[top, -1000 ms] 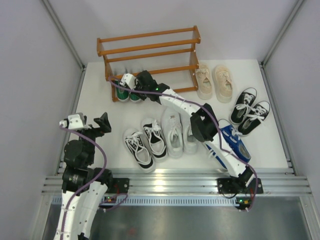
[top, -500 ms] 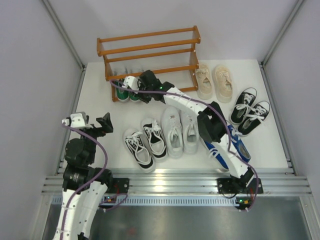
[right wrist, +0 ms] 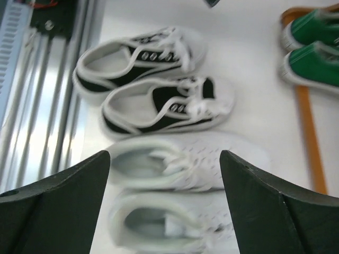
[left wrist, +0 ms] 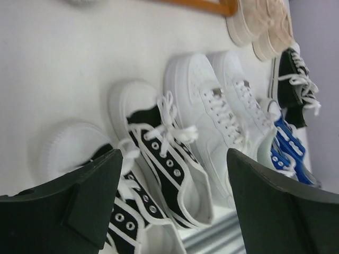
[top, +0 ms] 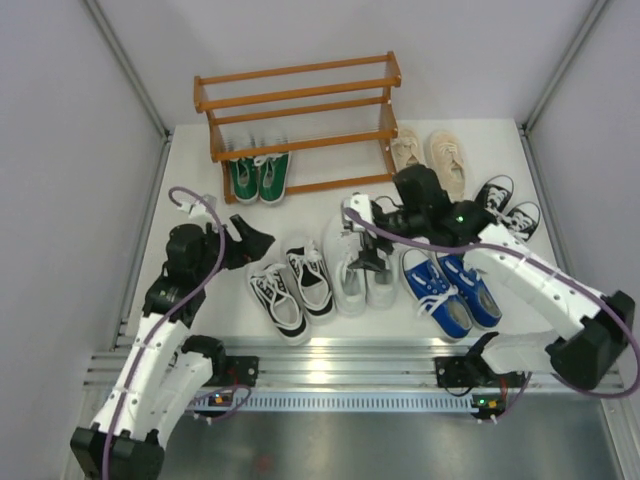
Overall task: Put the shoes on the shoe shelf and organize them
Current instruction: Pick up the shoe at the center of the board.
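In the right wrist view, unlike the left, green shoes show.

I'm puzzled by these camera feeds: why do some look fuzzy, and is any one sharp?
Right wrist view: smeared throughout, likely motion blur, the white shoes worst, the green shoes soft too. Left wrist view: the black-and-white shoes are fairly crisp; the left hand looms close, its dark fingers soft-edged. Top view: sharp, evenly lit, with bright glare on the metal rail.

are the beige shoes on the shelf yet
No, the beige shoes sit on the table just right of the shoe shelf, outside its rails.
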Motion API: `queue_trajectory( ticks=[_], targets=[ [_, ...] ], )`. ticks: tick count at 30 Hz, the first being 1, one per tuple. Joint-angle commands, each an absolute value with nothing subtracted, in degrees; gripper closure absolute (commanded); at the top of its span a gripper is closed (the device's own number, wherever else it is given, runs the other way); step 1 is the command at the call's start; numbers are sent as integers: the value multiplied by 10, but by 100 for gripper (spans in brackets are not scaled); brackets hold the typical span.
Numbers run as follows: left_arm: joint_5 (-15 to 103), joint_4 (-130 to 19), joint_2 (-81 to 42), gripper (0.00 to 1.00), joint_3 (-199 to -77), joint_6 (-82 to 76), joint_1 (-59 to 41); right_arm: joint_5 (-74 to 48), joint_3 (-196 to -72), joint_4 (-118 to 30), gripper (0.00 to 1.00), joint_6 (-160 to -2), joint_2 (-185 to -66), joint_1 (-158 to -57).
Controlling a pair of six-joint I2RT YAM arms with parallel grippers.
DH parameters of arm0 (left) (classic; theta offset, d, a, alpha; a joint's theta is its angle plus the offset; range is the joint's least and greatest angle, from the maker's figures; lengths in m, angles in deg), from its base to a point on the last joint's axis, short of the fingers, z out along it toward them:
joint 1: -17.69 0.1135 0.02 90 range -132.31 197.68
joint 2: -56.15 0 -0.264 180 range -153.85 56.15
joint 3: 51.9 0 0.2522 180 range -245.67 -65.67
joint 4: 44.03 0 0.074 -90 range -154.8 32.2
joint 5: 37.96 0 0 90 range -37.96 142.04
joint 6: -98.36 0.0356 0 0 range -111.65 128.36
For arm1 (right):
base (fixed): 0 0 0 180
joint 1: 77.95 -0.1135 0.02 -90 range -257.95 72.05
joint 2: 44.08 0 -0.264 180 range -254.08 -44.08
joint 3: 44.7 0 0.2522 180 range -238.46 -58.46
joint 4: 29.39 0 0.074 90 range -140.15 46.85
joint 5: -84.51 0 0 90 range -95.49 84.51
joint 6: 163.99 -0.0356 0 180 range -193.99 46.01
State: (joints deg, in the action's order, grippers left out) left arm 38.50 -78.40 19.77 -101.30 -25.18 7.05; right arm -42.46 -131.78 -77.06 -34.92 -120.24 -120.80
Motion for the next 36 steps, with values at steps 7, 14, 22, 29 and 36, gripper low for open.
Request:
queue_trajectory(
  ticks=[7,14,22,29,36],
  targets=[
    [499,-808,97,21,-1035,-426,-165,-599,-1116,-772,15,-319,-1051,-1063],
    [722,-911,-65,37,-1128,-455,-339,-586,-1118,-785,17,-329,-1042,-1047],
    [840,-973,-82,39,-1163,-455,-404,-581,-1117,-785,18,-332,-1045,-1047],
    [872,-966,-126,41,-1161,-416,-408,-634,-1100,-821,18,-250,-1039,-1046],
    [853,-902,-186,73,-1151,-371,-391,-744,-1078,-1014,19,69,-1040,-1047]
  ],
)
